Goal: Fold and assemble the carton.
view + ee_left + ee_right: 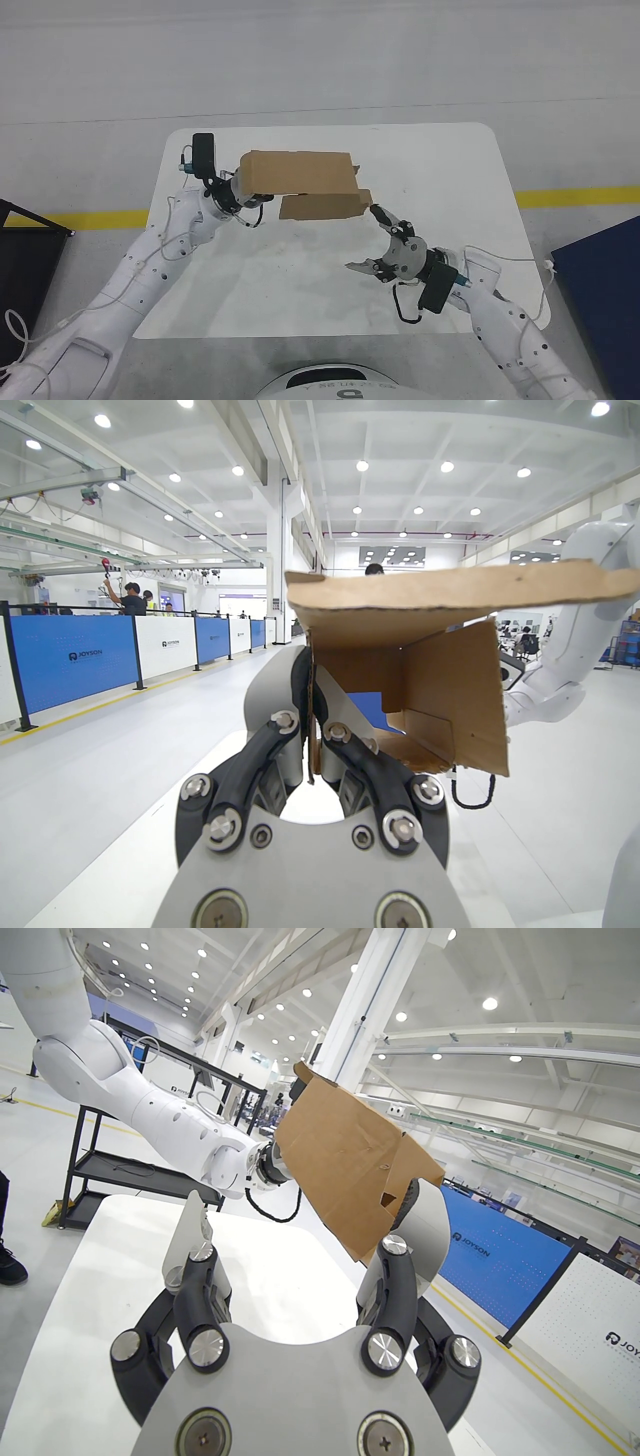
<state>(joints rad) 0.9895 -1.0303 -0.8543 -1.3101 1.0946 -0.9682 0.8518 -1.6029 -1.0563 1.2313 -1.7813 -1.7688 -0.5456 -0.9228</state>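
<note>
My left jaws clamp the cardboard carton (295, 172), upper centre; my right jaws, spread wide, should push its flap (325, 206) squarely inward.

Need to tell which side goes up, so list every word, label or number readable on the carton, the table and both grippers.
carton: none; its visible brown faces are blank.
table: none.
left gripper, shut on the carton's edge: none.
right gripper, open: none.
</note>
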